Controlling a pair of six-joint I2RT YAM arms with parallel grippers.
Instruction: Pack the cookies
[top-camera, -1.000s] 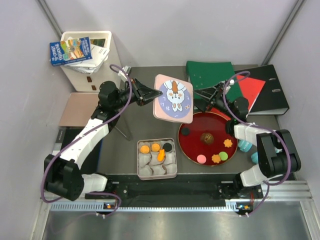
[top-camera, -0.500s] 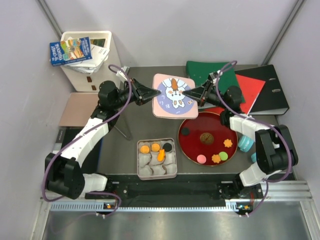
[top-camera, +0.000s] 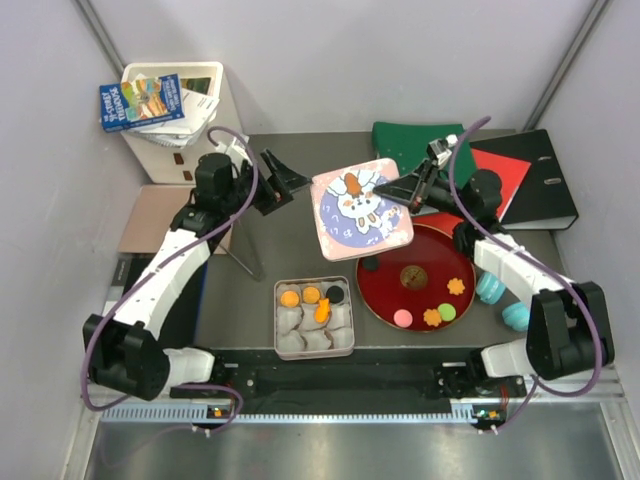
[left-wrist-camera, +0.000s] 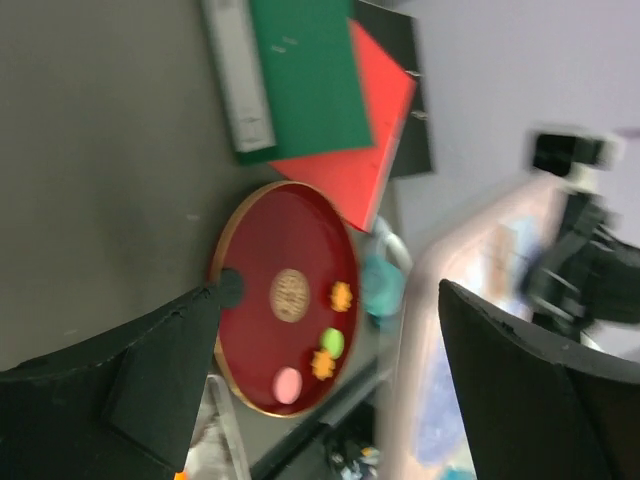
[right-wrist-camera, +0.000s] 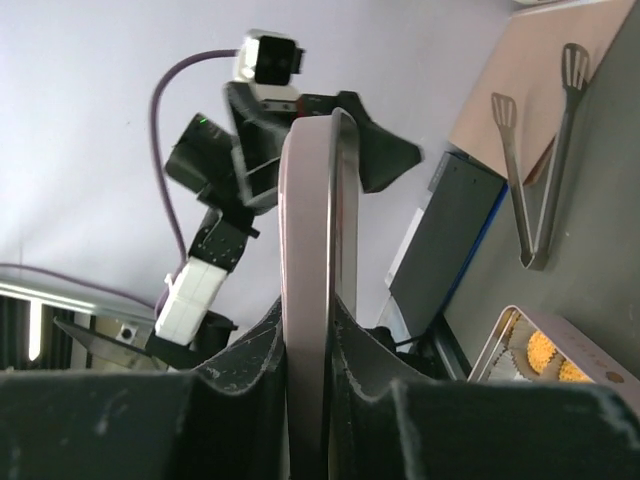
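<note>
The cookies are split between two places. Several lie on the red plate (top-camera: 385, 308): black (top-camera: 371, 264), brown (top-camera: 412, 275), pink (top-camera: 403, 318), green (top-camera: 447, 311) and orange flowers (top-camera: 457, 286). Others, orange and black, sit in paper cups in the square tin (top-camera: 313, 283). The tin's pink rabbit lid (top-camera: 362, 208) hangs tilted above the plate's far edge. My right gripper (top-camera: 400, 190) is shut on its right edge, the lid's rim (right-wrist-camera: 315, 250) squeezed between the fingers. My left gripper (top-camera: 285, 183) stands open just left of the lid, apart from it. The left wrist view shows the plate (left-wrist-camera: 260, 250) between the spread fingers.
Metal tongs (top-camera: 243, 258) lie left of the tin beside a tan board (top-camera: 160, 218). A white bin with books (top-camera: 180, 110) stands back left. Green (top-camera: 420, 145) and red (top-camera: 505, 175) folders and a black binder (top-camera: 545, 195) lie back right. Turquoise headphones (top-camera: 490, 290) sit right of the plate.
My right gripper closed on the lid's right edge, my left gripper let go and drew back left. The lid has shifted right and nearer, over the plate's rim.
</note>
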